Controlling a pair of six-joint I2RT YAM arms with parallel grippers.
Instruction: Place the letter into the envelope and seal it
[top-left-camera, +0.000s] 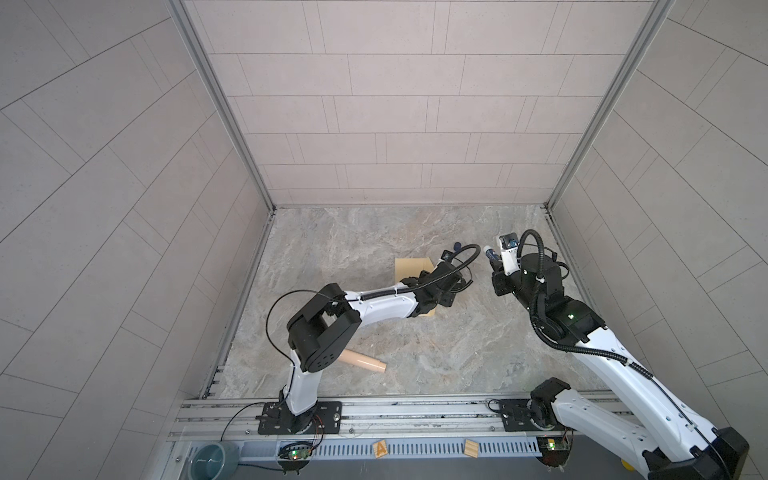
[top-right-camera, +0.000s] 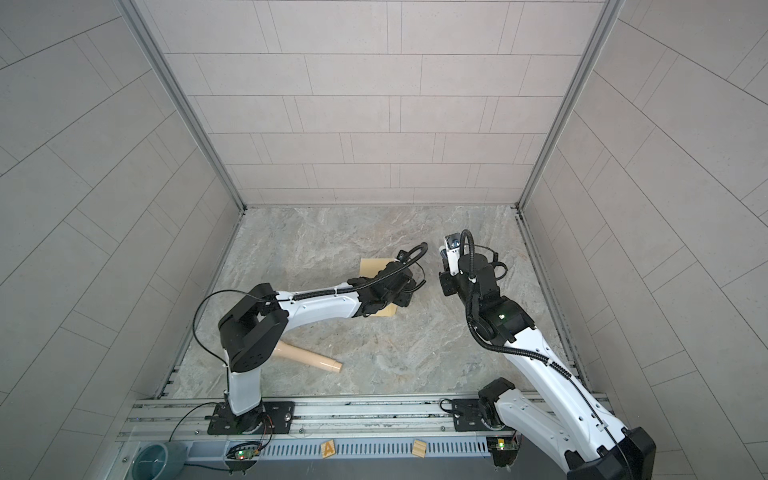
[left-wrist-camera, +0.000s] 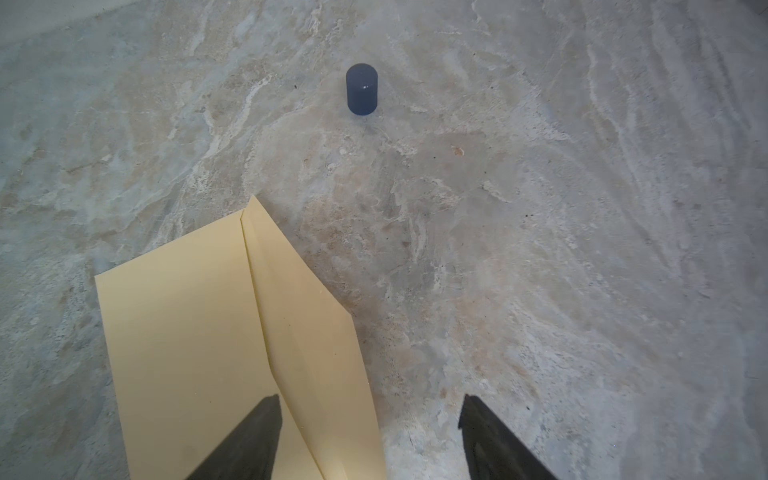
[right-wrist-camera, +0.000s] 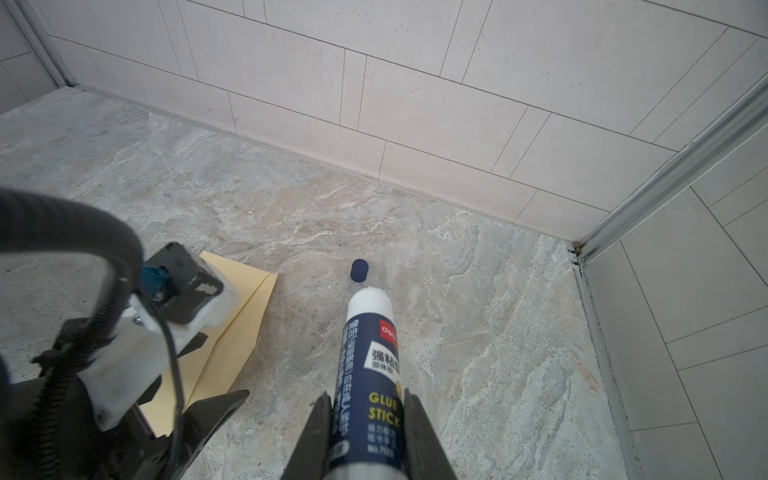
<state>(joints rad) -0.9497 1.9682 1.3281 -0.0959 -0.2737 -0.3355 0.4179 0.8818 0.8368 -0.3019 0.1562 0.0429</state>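
Observation:
The tan envelope (left-wrist-camera: 187, 324) lies flat on the marble table with its angled flap (left-wrist-camera: 307, 332) folded open; both top views show it half hidden under my left arm (top-left-camera: 413, 270) (top-right-camera: 374, 268). My left gripper (left-wrist-camera: 370, 399) hovers open over the flap side, one finger above the envelope body and one above bare table, holding nothing. My right gripper (right-wrist-camera: 365, 397) is shut on a dark blue glue stick (right-wrist-camera: 370, 357) with its white tip bare, raised to the right of the envelope (right-wrist-camera: 245, 299). The letter shows in no view.
A small dark blue cap (left-wrist-camera: 361, 89) (right-wrist-camera: 359, 271) stands on the table beyond the envelope. A beige tube (top-left-camera: 365, 360) lies at the front left by the left arm's base. Two wooden blocks (top-left-camera: 380, 449) and a teal bowl (top-left-camera: 216, 457) sit at the front rail.

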